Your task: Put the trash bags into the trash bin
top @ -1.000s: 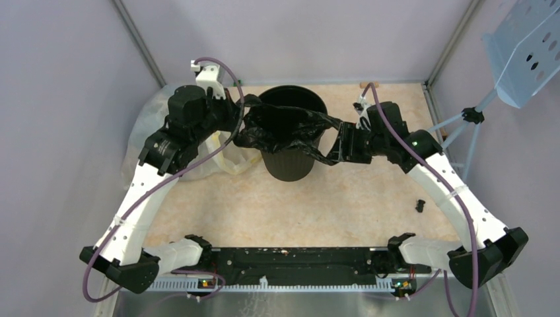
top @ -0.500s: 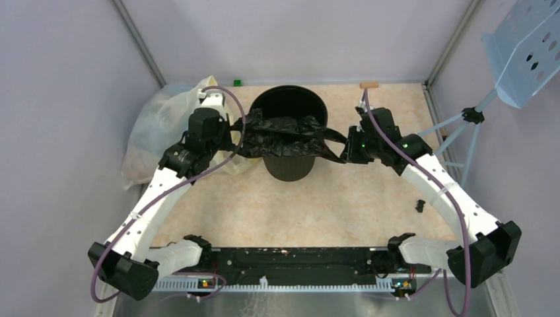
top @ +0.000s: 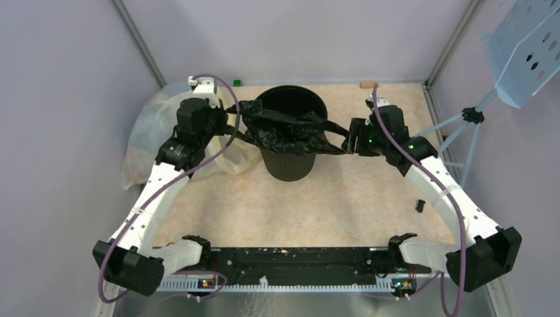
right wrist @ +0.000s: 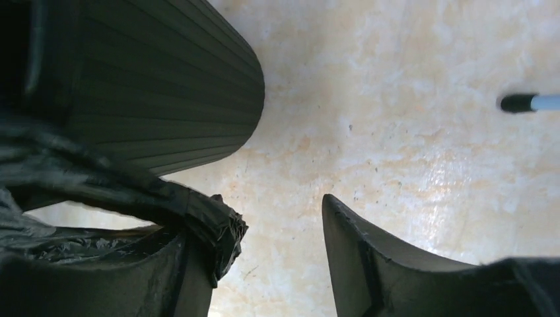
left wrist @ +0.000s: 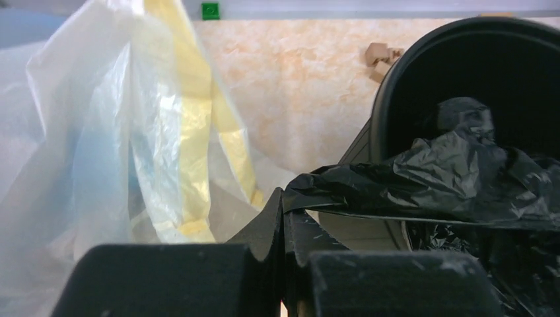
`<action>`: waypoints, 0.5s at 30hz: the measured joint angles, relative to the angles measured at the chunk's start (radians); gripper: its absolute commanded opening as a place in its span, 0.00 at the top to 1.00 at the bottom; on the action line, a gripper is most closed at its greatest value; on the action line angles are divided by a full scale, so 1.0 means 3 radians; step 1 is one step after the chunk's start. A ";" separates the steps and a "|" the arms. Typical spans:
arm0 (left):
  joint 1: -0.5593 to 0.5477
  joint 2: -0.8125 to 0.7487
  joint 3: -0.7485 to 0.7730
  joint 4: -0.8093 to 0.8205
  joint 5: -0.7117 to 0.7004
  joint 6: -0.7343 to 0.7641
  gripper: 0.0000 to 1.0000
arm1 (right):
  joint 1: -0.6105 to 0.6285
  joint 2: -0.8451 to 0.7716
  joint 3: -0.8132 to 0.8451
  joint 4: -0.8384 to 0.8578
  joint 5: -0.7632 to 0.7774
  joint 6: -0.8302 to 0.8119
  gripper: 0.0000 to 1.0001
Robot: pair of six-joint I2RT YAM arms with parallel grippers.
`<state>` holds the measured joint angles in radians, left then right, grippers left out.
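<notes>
A big translucent pale-yellow bag [top: 153, 129] slumps at the far left corner of the desk, crowding the left arm. That arm rises from the near edge beside it, with its wrist turned toward the middle. The left gripper [left wrist: 282, 198] has its jaws pressed tight together on one end of the black trash bag [top: 285, 131]. A small green square [top: 236, 82] sits at the far edge.

The trash bin [top: 287, 165] stands upright by the middle of the far edge. The trash bag is stretched across its mouth, partly sagging inside and partly hanging over the near rim.

Just right of the bin, the right gripper [right wrist: 274, 205] is spread wide. The bag's other end is bunched over one finger only, and the other finger [right wrist: 370, 264] is bare. The right arm slants in from the near right corner. A small black piece [top: 420, 205] lies near the right edge.
</notes>
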<state>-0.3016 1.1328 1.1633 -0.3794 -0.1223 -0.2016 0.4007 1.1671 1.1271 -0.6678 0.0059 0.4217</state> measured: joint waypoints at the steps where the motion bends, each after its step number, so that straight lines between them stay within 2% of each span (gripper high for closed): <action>1: 0.0004 0.0017 0.0024 0.0045 0.0038 0.0020 1.00 | -0.0005 -0.0041 0.0000 0.0039 -0.0050 -0.0057 0.38; 10: 0.0015 0.0334 0.0215 0.0202 0.0418 0.0072 0.98 | -0.0014 -0.0169 0.0226 0.0205 -0.0299 -0.0547 0.27; 15: 0.0018 0.0432 0.0228 0.0202 0.0506 0.0076 0.98 | 0.0056 -0.0179 0.0467 0.0384 -0.0333 -0.0842 0.27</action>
<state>-0.2962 1.2625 1.2316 -0.3187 0.0296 -0.1787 0.4175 1.1133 1.2671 -0.5526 -0.0940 0.1692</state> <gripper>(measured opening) 0.016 0.738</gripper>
